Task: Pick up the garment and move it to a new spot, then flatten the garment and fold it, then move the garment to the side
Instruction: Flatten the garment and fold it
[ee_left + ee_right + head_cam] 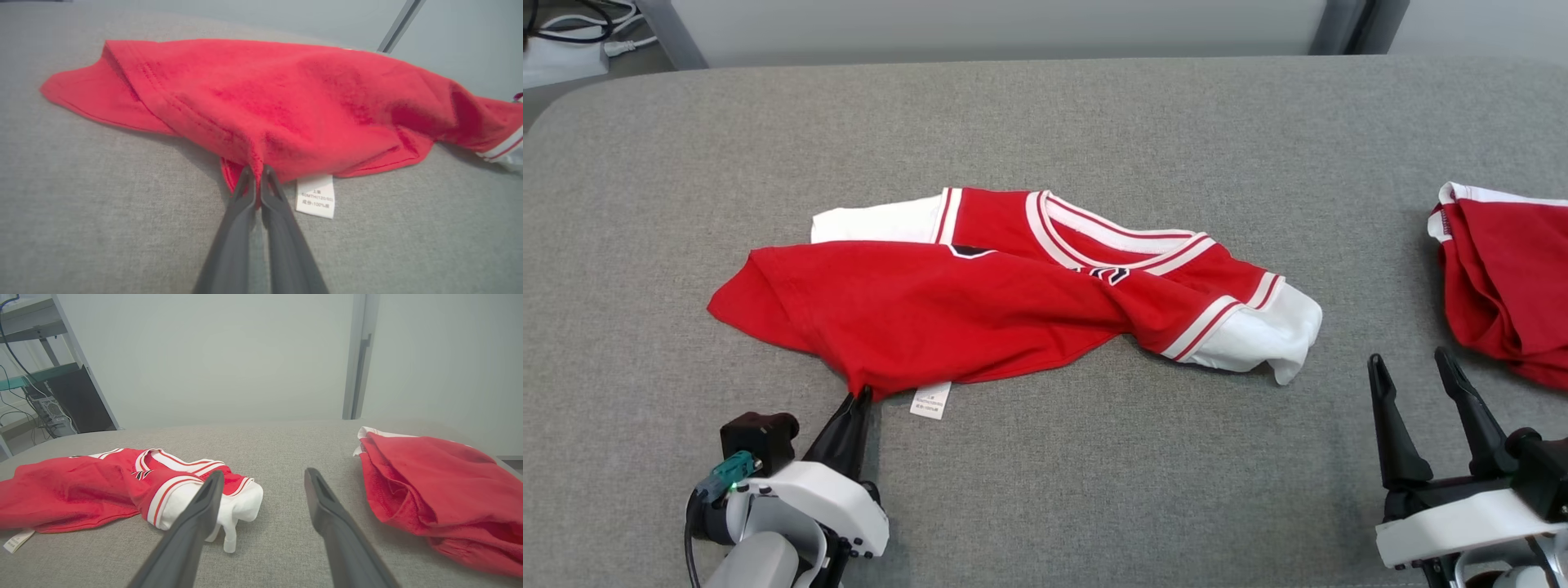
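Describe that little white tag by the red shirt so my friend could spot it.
On the grey table, find the red and white shirt spread in the middle. At its near edge, right beside the left tool pinching the hem, a small white label pokes out. Unlike the plain white sleeves, it is a tiny flat rectangle with printed text.

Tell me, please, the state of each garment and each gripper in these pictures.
red jersey, crumpled, partly folded over itself, near hem pinched.
care label, sticking out from under the hem, printed side up.
second red garment, loosely folded in layers, untouched.
left gripper, shut on the jersey's hem.
right gripper, open, empty.
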`<state>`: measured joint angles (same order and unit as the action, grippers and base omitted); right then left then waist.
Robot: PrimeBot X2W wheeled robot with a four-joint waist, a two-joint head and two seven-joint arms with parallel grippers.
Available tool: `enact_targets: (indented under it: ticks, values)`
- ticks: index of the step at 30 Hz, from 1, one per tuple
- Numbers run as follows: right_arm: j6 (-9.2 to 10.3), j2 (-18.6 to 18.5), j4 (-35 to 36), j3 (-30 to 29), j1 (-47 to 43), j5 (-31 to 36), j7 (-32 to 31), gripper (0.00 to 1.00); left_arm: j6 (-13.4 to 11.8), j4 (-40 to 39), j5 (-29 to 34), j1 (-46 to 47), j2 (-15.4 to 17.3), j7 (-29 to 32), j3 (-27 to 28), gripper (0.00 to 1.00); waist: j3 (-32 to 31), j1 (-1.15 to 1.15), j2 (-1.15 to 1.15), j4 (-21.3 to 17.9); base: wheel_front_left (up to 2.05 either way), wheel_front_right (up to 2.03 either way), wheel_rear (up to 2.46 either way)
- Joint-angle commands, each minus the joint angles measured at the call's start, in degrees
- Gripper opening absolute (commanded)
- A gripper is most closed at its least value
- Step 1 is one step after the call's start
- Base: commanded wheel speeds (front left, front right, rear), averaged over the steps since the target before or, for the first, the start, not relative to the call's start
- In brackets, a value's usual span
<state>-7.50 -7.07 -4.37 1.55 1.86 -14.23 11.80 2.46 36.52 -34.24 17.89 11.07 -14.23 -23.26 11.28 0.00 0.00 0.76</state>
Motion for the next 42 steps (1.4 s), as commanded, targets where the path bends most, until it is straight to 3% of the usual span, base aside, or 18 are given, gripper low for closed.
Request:
enact_targets:
  ticks: [1,10,16,21,26,36,42]
  values:
    - [0.01,-0.41,1.27,0.63,0.19,-0.37,0.78,1.0,-0.05,-2.14,0.56,0.72,1.27,-0.72,1.98,0.0,-0.65,0.0,0.0,0.31,0.0,0.0,0.0]
    - [0.01,0.37,1.62,-1.86,-2.42,-0.71,0.88,1.0,-4.02,-16.97,0.75,-5.59,3.28,0.92,3.41,0.0,-3.14,0.0,0.0,2.37,0.0,0.0,0.0]
    - [0.01,1.08,2.2,-3.0,-3.5,-0.69,0.64,1.0,-9.19,-34.25,0.67,-12.93,7.31,8.0,4.21,0.0,-4.21,0.0,0.0,4.03,0.0,0.0,0.0]
    - [0.01,1.33,2.55,-2.98,-3.04,-0.78,0.58,1.0,-11.69,-39.79,0.22,-15.53,8.33,11.11,4.75,0.0,-3.64,0.0,0.0,3.81,0.0,0.0,0.0]
    - [0.01,1.66,2.57,-2.91,-2.5,-0.78,0.55,1.0,-10.06,-35.51,-2.0,-12.5,7.76,10.9,5.76,0.0,-2.03,0.0,0.0,2.43,0.0,0.0,0.0]
    - [0.01,1.77,2.27,-2.99,-1.69,-0.98,0.36,1.0,-4.78,-14.99,-4.39,-1.69,6.05,5.94,7.55,0.0,-0.31,0.0,0.0,-2.5,0.0,0.0,0.0]
    - [0.01,1.81,2.53,-3.9,-2.02,-1.14,0.52,1.0,-3.97,-11.33,-4.56,-0.41,4.41,3.64,7.14,0.0,0.21,0.0,0.0,-2.4,0.0,0.0,0.0]
